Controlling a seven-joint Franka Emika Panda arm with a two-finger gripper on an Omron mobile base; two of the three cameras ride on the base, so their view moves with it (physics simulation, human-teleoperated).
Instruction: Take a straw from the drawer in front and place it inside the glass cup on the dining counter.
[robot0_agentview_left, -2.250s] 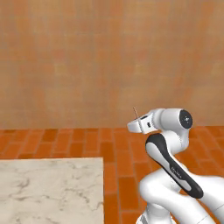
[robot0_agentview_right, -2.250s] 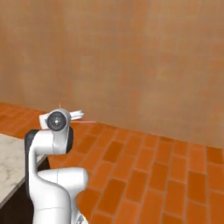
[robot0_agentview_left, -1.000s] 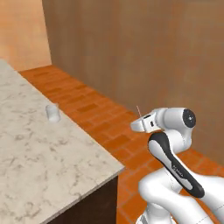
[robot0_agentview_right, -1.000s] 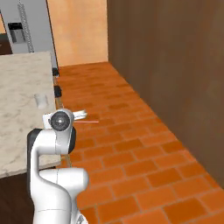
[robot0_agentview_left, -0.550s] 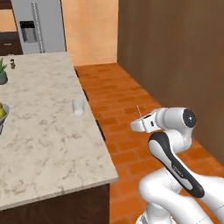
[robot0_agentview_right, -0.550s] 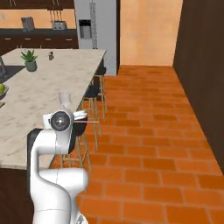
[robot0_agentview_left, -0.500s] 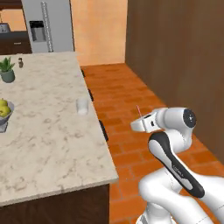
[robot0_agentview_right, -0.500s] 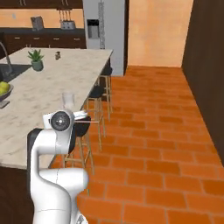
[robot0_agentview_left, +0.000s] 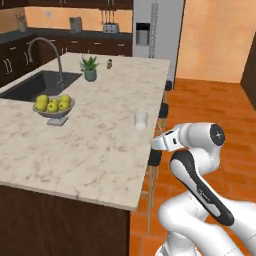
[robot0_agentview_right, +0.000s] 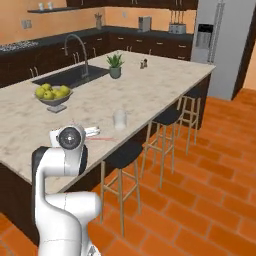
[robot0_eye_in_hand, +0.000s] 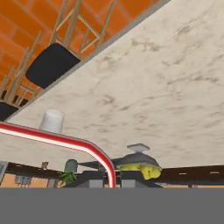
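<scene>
Cream marble patterns the wide island tabletop (robot0_agentview_left: 95, 150), which has a dark edge and fills the middle of a kitchen with orange brick flooring. A small clear glass cup (robot0_agentview_left: 141, 120) stands upright near the tabletop's right-hand edge, well apart from everything else on it. A grey bowl of yellow-green fruit (robot0_agentview_left: 53, 106) sits further left, beside a dark sink (robot0_agentview_left: 40, 84) with a curved silver tap. A little potted plant (robot0_agentview_left: 90, 68) stands toward the far end. Black-seated bar stools (robot0_agentview_right: 124, 154) line the side of the island nearest the robot.

From the left base view, the white arm rises at the lower right, and its claw (robot0_agentview_left: 159, 143) reaches toward the tabletop's edge, just short of the glass cup. In the right base view the claw (robot0_agentview_right: 95, 132) points sideways over the tabletop, and a thin pinkish-red straw (robot0_agentview_right: 106, 139) sticks out from it toward the cup.

Through the hand camera, the straw (robot0_eye_in_hand: 57, 139) appears as a red and white band that curves down between the claw's (robot0_eye_in_hand: 110, 180) two dark tips, which are apart and not gripping it. The glass cup (robot0_eye_in_hand: 52, 121) shows just beyond the straw, not touching it.
</scene>
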